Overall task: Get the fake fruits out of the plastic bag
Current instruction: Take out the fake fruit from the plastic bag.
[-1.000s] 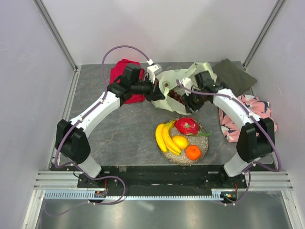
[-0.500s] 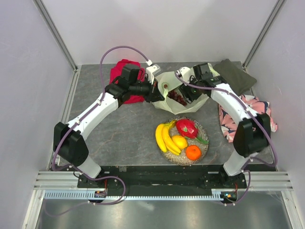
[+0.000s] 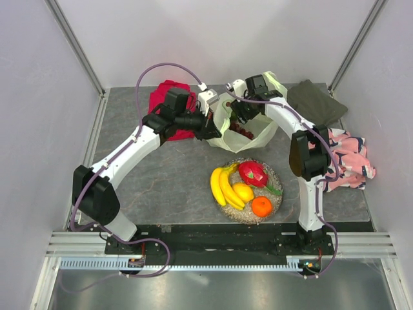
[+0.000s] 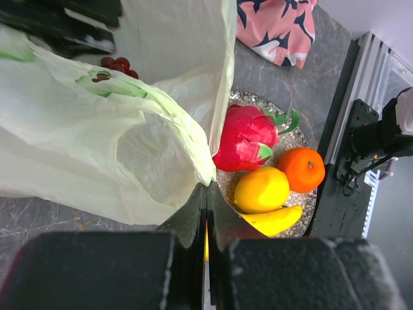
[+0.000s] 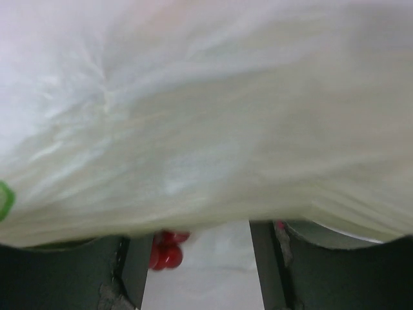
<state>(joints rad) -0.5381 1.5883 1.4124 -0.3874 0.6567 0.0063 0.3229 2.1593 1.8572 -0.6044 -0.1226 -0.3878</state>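
Fake fruits (image 3: 236, 188) lie nearest, four in all on a round speckled dish (image 3: 277, 194): one banana bunch (image 3: 221, 186), one dragon fruit (image 3: 251, 171), one yellow fruit (image 3: 244, 192) and one orange (image 3: 261, 206). From the left wrist the banana bunch is mostly cut off behind the fingers.

Beyond the dish the plastic bag (image 3: 259, 137) stands open on the table, just behind the dish. The left gripper (image 4: 206, 194) has its jaws pressed together on the bag's near edge. One cluster of red grapes (image 4: 116, 63) lies inside the bag. A green print (image 4: 111, 85) on the film is too creased to read.

The right gripper (image 5: 195, 278) reaches into the bag's mouth from the right side. Its jaws stand wide apart, with the grapes showing beside the left-hand finger in its wrist view. Blurred bag film fills the rest of that view.

Farthest lie three cloths: a red cloth (image 3: 164, 97) under the left arm, an olive cloth (image 3: 316, 103), and a pink patterned cloth (image 3: 347, 159) partly hidden by the right arm.
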